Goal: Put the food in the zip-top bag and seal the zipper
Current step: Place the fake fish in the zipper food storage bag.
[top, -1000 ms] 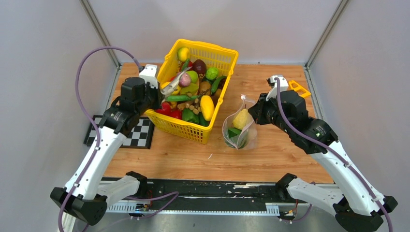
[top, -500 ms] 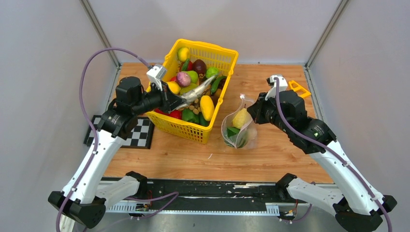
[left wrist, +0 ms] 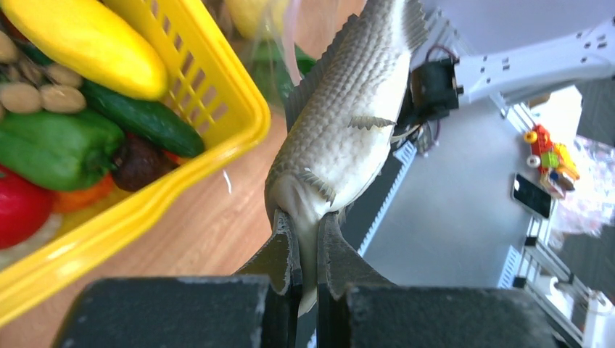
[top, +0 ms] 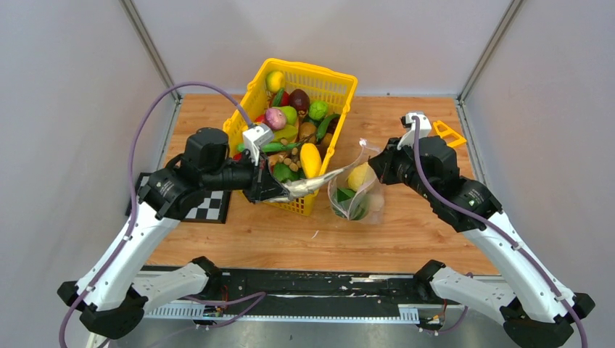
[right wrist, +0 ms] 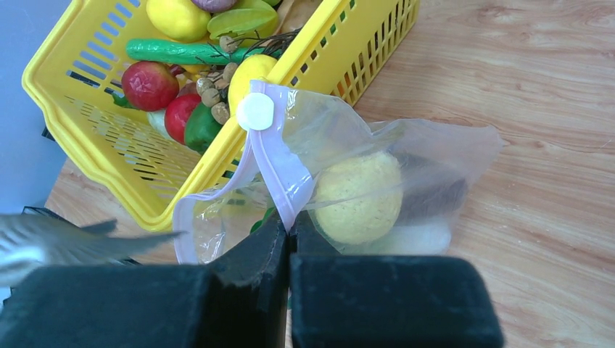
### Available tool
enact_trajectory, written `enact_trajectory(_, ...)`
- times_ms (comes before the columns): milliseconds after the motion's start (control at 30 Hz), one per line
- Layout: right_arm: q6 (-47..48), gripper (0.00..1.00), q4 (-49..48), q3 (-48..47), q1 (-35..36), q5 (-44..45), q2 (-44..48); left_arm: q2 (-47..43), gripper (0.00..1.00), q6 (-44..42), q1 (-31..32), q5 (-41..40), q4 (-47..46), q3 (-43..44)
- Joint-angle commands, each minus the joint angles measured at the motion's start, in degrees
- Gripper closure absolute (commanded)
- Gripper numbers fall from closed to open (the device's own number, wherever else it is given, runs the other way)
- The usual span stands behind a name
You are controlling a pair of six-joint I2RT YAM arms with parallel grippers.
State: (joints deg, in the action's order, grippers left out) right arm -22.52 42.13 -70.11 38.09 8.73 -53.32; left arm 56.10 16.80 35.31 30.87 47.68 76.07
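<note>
My left gripper [top: 283, 190] [left wrist: 306, 225] is shut on the head end of a grey toy fish [top: 312, 183] [left wrist: 348, 123]. It holds the fish in the air off the basket's near right corner, pointing toward the bag. The clear zip-top bag [top: 354, 192] [right wrist: 406, 167] stands open right of the basket, with a yellow pear [top: 358, 176] [right wrist: 357, 197] and green food inside. My right gripper [top: 378, 165] [right wrist: 290, 226] is shut on the bag's pale pink zipper strip [right wrist: 279, 170] and holds the mouth up. The fish's blurred tail [right wrist: 65, 243] shows at the left of the right wrist view.
The yellow lattice basket [top: 337, 78] [right wrist: 87, 123] [left wrist: 196, 156] sits at the back centre, full of toy fruits and vegetables. A checkerboard mat [top: 210, 205] lies at the left. A small yellow frame [top: 450, 133] lies at the back right. Grey walls enclose the wooden table [top: 406, 232].
My left gripper has lifted the fish out of the basket and carried it forward and right, toward the bag's mouth. My right gripper has kept its hold on the zipper.
</note>
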Motion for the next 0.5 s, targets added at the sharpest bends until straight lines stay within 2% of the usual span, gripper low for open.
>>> enact_trajectory(0, -1.4, 1.0, -4.7, -0.3, -0.1, 0.0, 1.0, 3.6, 1.0, 0.7, 3.4, -4.7, 9.8, 4.9)
enact_trajectory(133, -1.4, 1.0, -4.5, -0.7, -0.2, -0.5, 0.7, 6.4, 1.0, 2.7, 4.3, -7.2, 10.1, 6.5)
enact_trajectory(267, -0.2, 1.0, -4.9, -0.6, -0.1, -2.1, 0.8, 6.8, 1.0, 7.6, 4.5, -4.5, 1.7, 5.1)
enact_trajectory(467, 1.9, 1.0, -7.0, 1.1, 0.5, -2.8, 2.1, 10.3, 1.0, 12.9, 5.3, -4.6, -4.4, 3.4)
